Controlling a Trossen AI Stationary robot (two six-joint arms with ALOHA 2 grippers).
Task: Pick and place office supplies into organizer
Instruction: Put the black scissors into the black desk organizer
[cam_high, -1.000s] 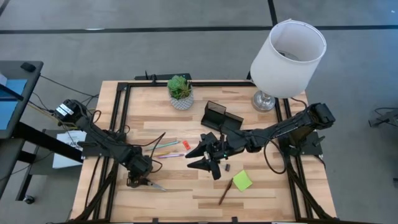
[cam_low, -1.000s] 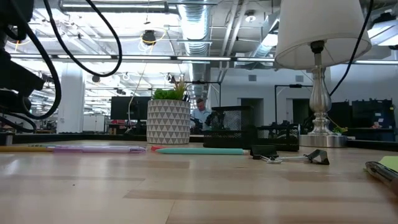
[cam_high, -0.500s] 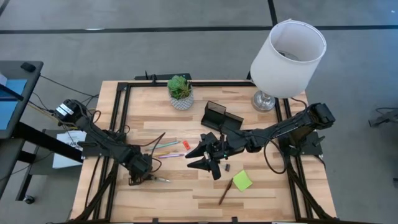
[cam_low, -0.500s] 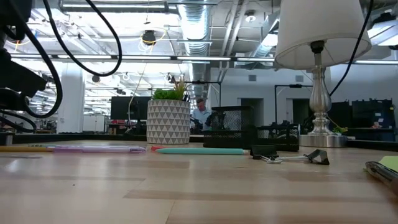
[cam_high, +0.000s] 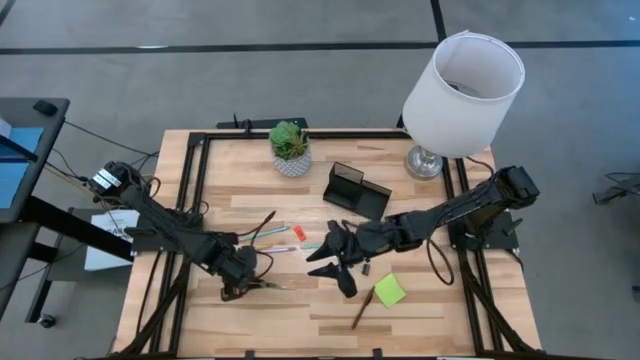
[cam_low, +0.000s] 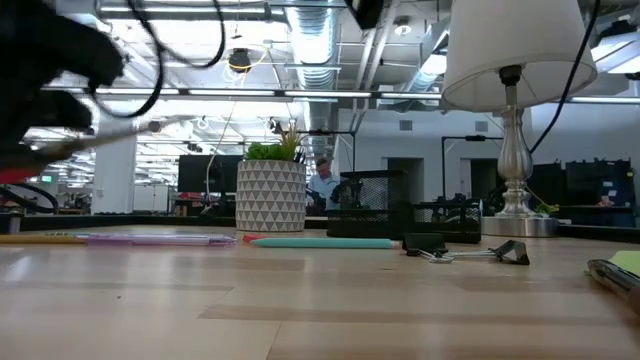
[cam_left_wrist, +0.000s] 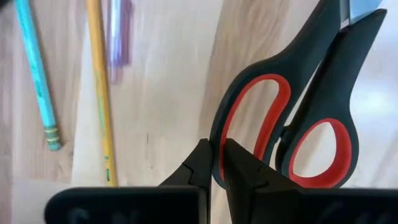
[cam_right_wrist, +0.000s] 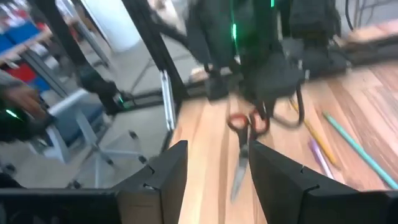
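Clearly left gripper (cam_left_wrist: 217, 163) clamped on scissors (cam_left_wrist: 283, 112) handle ring, blade tips cut off, right gripper (cam_right_wrist: 217, 167) fingers apart at table centre

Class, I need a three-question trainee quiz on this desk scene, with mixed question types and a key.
1. True or false: the left gripper is shut on the scissors.
2. The sticky pad lies nearest: A plant pot, B right gripper, C lamp.
3. Fill in: the right gripper's fingers stand ____.

Key: 1 true; 2 B; 3 open.
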